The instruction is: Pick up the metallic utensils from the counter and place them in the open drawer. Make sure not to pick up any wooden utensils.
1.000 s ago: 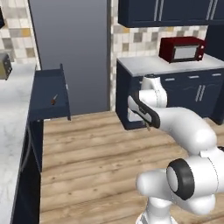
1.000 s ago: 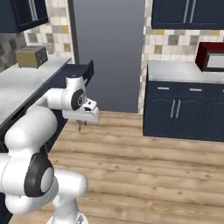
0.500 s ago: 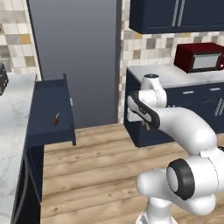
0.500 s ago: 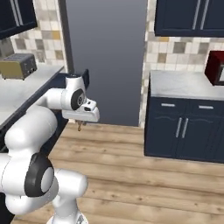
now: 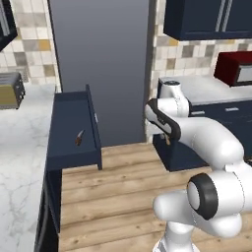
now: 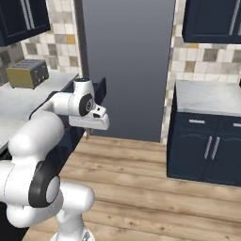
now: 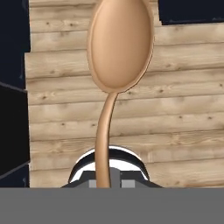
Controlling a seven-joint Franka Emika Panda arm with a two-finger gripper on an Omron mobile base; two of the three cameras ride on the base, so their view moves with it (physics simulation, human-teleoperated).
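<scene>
A small utensil (image 5: pixel 79 138) lies in the open drawer (image 5: pixel 74 147), left of the arm (image 5: pixel 197 133), beside the counter (image 5: pixel 19 162).

spoon (image 7: pixel 119 48): tan metal, smooth matt | floor (image 7: pixel 175 109): wood planks, grainy | drawer (image 5: pixel 71 133): navy, matt

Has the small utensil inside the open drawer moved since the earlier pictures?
No. The utensil lies at the same spot in the drawer, beside its front panel; the camera moved.
</scene>
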